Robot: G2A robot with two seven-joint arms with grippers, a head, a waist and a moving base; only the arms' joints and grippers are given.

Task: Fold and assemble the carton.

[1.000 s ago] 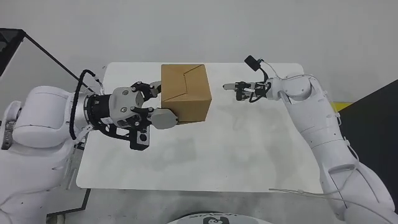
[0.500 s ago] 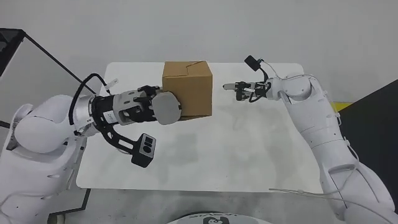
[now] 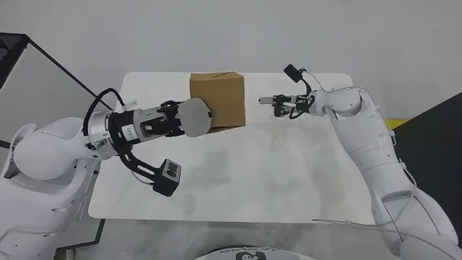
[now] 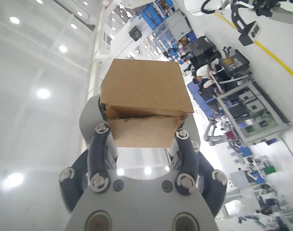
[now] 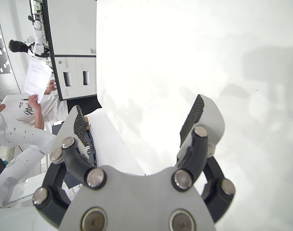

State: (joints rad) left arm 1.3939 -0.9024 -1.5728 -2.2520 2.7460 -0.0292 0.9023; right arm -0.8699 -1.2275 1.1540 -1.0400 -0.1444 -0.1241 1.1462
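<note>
While most of the folding appears done, a last closing step is judged to remain. Nearest the robot, a bare stretch of the white table [image 3: 289,180] is seen. Beyond it, the left gripper [image 3: 196,118] is closed partway onto the carton [image 3: 217,100], with its fingers [image 4: 102,143] pressed against opposite sides of the carton's near end. The carton is held over the far middle of the table as a squared-up brown box, and it is lifted well clear of the table. From above, its visible faces are shown flat and square. At the gripped end, seen from the left wrist, two flaps [image 4: 141,131] are folded in but not flush. A ragged dark gap is left between them, under an overhanging edge. That end is judged not fully tucked, so pressing or tucking it shut seems to be what is left. Near the carton's other side, and clear of it, the right gripper [image 3: 268,102] is held above the table. Its fingers [image 5: 196,114] are spread wide, with nothing between them.
</note>
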